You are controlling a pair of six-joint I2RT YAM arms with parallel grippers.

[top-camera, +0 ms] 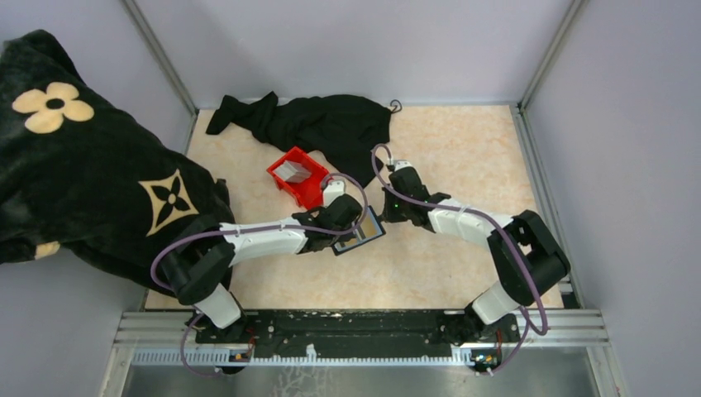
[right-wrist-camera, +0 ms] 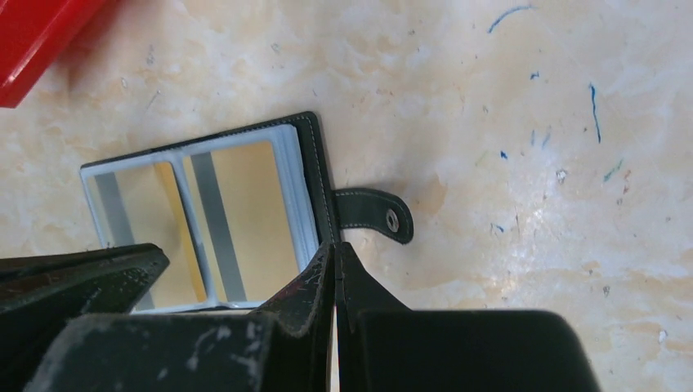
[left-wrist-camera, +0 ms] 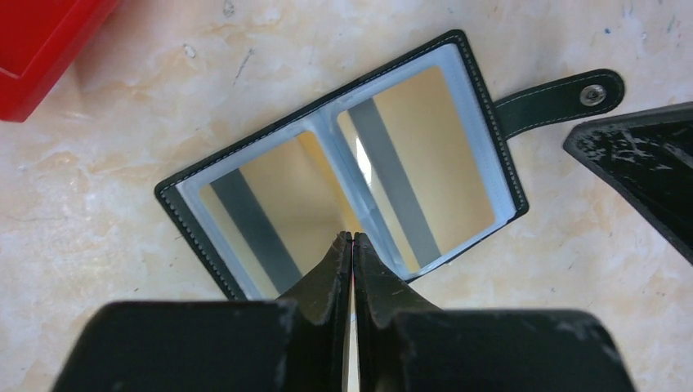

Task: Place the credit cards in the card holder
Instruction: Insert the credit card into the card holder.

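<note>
The card holder (top-camera: pixel 360 234) lies open on the table, black with a snap strap (left-wrist-camera: pixel 560 98). Its clear sleeves show two tan-gold credit cards (left-wrist-camera: pixel 425 155) (left-wrist-camera: pixel 278 212), each with a grey stripe. My left gripper (left-wrist-camera: pixel 352 235) is shut, its tips at the holder's middle fold; whether a sleeve is pinched I cannot tell. My right gripper (right-wrist-camera: pixel 336 243) is shut with nothing visible between its fingers, its tips at the holder's edge beside the strap (right-wrist-camera: pixel 376 212). More grey-white credit cards (top-camera: pixel 291 171) stand in the red bin (top-camera: pixel 307 188).
The red bin stands just behind the left gripper. A black cloth (top-camera: pixel 331 124) lies at the back of the table. A black blanket with tan flower marks (top-camera: pixel 83 165) hangs over the left wall. Metal frame rails edge the table.
</note>
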